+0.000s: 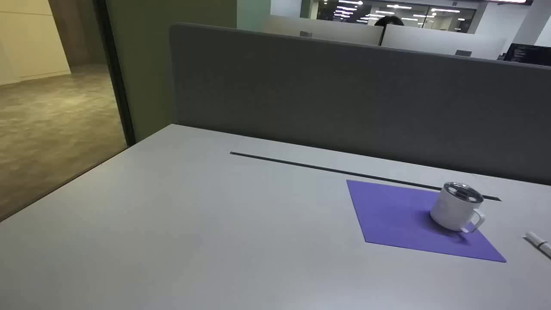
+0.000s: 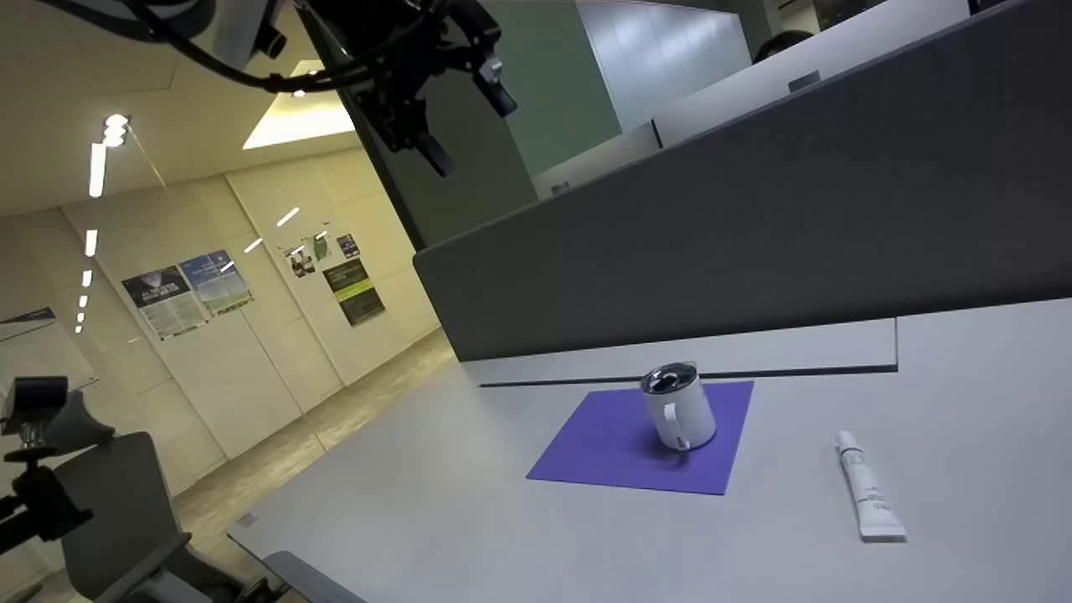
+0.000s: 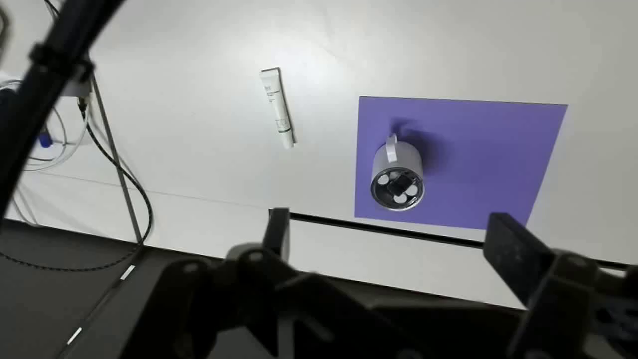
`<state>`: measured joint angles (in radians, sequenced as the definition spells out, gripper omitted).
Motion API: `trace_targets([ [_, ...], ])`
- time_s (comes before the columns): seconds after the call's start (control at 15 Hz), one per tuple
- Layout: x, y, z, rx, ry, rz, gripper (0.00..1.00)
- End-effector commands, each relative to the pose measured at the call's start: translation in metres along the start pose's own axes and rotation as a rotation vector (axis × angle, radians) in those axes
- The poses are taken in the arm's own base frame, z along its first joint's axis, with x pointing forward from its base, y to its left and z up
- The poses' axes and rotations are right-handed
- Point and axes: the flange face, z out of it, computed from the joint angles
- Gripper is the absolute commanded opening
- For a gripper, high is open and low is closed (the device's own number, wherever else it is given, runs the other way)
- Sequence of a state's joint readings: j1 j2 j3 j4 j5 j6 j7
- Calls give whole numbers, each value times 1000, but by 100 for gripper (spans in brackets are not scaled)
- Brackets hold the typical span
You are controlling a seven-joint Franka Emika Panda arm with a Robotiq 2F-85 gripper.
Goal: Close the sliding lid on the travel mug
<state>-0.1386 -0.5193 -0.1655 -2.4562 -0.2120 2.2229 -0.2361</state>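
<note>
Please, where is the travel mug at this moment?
In the wrist view, the travel mug stands upright on the purple mat, near its left edge, with the white tube farther left.

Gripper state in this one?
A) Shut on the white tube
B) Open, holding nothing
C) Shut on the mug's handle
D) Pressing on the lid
B: the fingers stand wide apart in the wrist view, and in an exterior view the travel mug rests on the purple mat, clear of the gripper.
</note>
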Motion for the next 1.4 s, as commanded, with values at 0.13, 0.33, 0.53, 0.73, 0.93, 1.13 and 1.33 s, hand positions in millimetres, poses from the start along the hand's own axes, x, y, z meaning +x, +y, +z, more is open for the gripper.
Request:
trace_targets([
  [0.13, 0, 0, -1, 0, 1, 0, 100],
  [0.33, 0, 0, -1, 0, 2, 1, 100],
  [0.53, 10, 4, 3, 11, 23, -31, 100],
  [0.73, 46, 5, 28, 27, 42, -143, 100],
  [0.93, 90, -3, 71, 45, 81, -309, 100],
  [1.13, 128, -16, 124, 76, 95, -455, 66],
  [1.33, 154, -28, 185, 122, 62, -559, 45],
])
